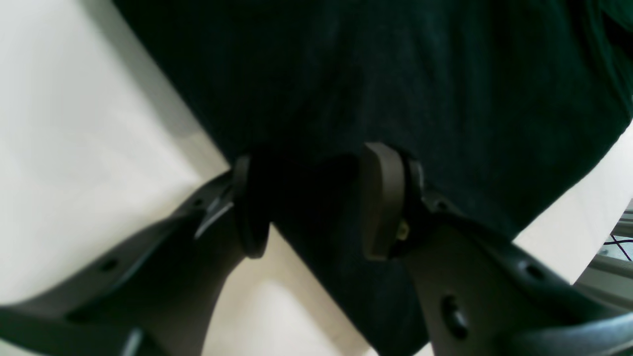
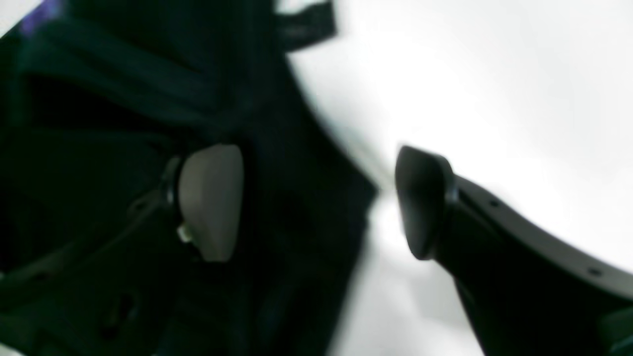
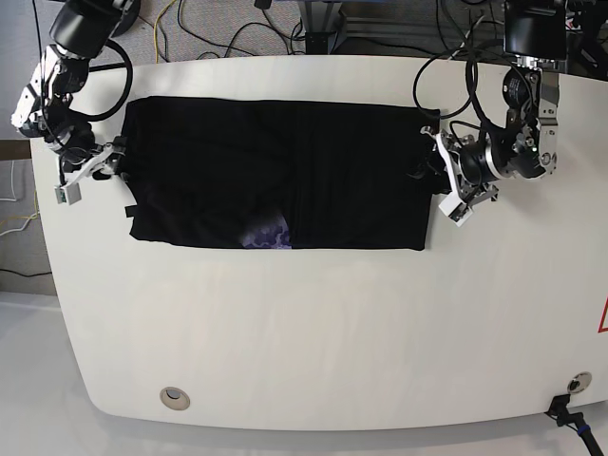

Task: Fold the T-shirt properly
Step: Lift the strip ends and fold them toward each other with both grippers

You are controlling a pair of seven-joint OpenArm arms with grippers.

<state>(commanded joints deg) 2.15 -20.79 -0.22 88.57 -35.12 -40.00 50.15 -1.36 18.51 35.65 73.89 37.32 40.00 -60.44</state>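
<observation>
The black T-shirt lies on the white table as a long flat rectangle, with a bit of purple print showing at its near edge. My left gripper is at the shirt's right end. In the left wrist view it is open, with the jaws either side of the black cloth's edge. My right gripper is at the shirt's left end. In the right wrist view it is wide open, one finger over the cloth and the other over bare table.
Cables run along the table's far edge. A round grommet sits near the front left corner, and a red mark is at the right edge. A metal frame shows beyond the table's edge.
</observation>
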